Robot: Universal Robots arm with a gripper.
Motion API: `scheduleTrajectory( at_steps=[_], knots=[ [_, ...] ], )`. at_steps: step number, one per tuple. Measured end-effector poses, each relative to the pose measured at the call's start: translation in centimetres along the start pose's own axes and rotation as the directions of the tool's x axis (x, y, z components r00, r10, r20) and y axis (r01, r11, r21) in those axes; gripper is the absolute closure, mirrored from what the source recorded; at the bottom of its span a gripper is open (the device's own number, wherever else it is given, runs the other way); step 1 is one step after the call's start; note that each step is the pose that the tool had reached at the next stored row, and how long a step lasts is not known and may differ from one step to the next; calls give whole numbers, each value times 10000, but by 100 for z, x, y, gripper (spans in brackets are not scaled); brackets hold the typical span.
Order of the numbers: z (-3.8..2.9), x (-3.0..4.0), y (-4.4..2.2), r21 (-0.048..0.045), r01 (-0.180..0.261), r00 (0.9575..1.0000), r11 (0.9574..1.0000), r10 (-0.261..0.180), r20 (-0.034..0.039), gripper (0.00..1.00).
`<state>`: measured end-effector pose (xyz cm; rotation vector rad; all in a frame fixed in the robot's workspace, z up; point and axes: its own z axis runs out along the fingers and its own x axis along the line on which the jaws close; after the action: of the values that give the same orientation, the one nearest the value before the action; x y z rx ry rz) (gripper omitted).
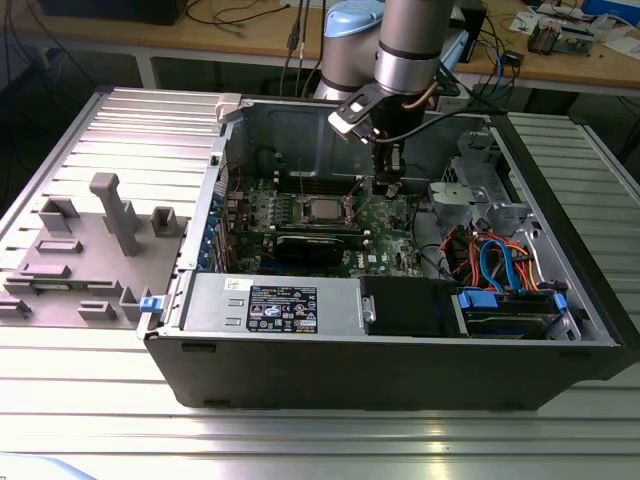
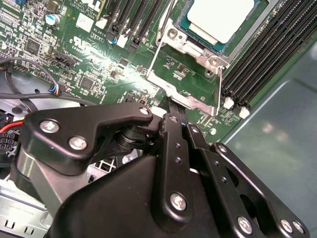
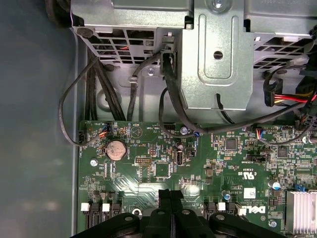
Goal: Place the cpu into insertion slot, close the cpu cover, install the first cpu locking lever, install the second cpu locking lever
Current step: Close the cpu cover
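Observation:
The cpu [image 2: 223, 17] lies flat in the insertion slot [image 2: 197, 48] on the green motherboard, its silver top showing; in the exterior view the cpu [image 1: 322, 210] is at the middle of the open case. The cpu cover [image 2: 187, 95], a thin silver frame with a square window, is swung open and tilts up from the slot toward my gripper [image 2: 173, 106]. The black fingers are shut together with nothing seen between them, and their tips sit right at the cover's free edge. In the exterior view the gripper [image 1: 390, 187] hangs just to the right of the slot. In the first wrist view the gripper [image 3: 171, 194] is over the board.
Black memory slots [image 2: 267, 54] flank the socket. A long black graphics card [image 1: 320, 245] lies in front of it. A metal drive cage [image 3: 213, 49] with black cables stands past the board edge. Grey fixtures [image 1: 110, 215] sit outside the case on the exterior view's left.

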<state>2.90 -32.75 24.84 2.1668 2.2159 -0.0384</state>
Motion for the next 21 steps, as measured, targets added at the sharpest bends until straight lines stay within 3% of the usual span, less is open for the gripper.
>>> scheduleTrajectory(
  at_steps=[21],
  knots=[
    [0, 1, -49, 0, -1, 10000, 10000, 1, 0, 89]
  ],
)
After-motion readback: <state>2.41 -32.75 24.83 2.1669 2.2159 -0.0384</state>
